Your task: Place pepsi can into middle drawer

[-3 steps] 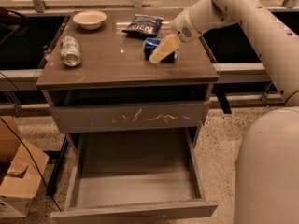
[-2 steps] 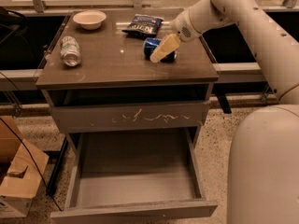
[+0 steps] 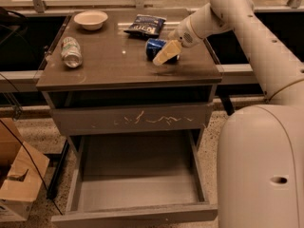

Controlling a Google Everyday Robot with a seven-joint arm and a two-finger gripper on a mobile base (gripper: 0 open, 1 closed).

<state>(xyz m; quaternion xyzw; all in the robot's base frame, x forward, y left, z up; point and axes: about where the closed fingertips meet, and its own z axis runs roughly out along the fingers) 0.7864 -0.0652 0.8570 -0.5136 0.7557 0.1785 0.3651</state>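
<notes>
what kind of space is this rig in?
Probably an office or lab test corner, not a kitchen: a grey drawer cabinet stands on speckled floor, with a cardboard box beside it. The gripper is at the pepsi can on the cabinet top.

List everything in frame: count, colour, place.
small blue metal pepsi can: 1, blue, cabinet top, right of centre
wide deep middle drawer: 1, grey, pulled open, bottom
green-and-white can: 1, on its side, top left
dark blue snack bag: 1, top rear
round bowl: 1, cream, top rear left
scratched drawer front: 1, grey, shut, above open drawer
cabinet top: 1, brown
cardboard box: 1, brown, floor left
gripper: 1, tan, at the pepsi can
robot arm: 1, white, right
</notes>
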